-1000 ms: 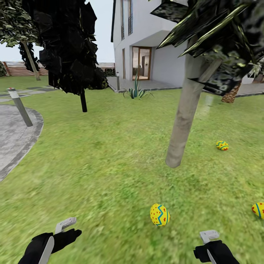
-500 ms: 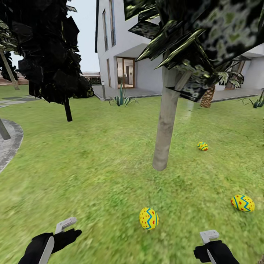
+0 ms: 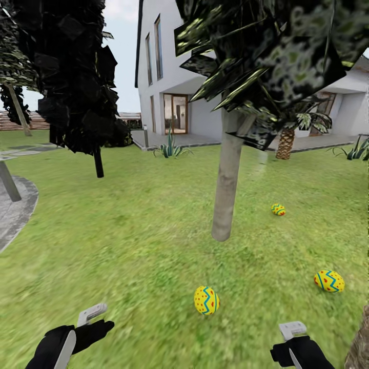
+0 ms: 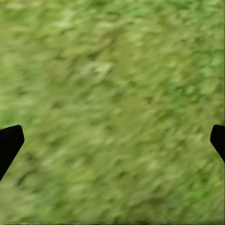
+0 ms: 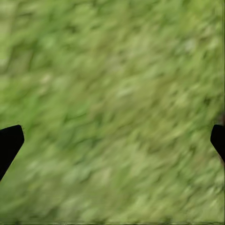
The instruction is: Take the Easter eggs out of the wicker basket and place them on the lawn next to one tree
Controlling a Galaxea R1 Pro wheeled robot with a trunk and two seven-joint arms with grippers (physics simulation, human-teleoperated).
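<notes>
- Eggs lay on the lawn (image 3: 128,246) around one tree (image 3: 225,200): nearest (image 3: 206,300), right (image 3: 329,281), far (image 3: 278,209).
- Both grippers, left (image 4: 112,140) and right (image 5: 112,140), hung spread apart and empty over grass.
- Placing looked complete; next, perhaps only confirm that nothing remained in the basket.

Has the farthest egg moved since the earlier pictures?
No: the farthest egg still lies right of the tree trunk, slightly beyond its base; the camera shifted.
</notes>
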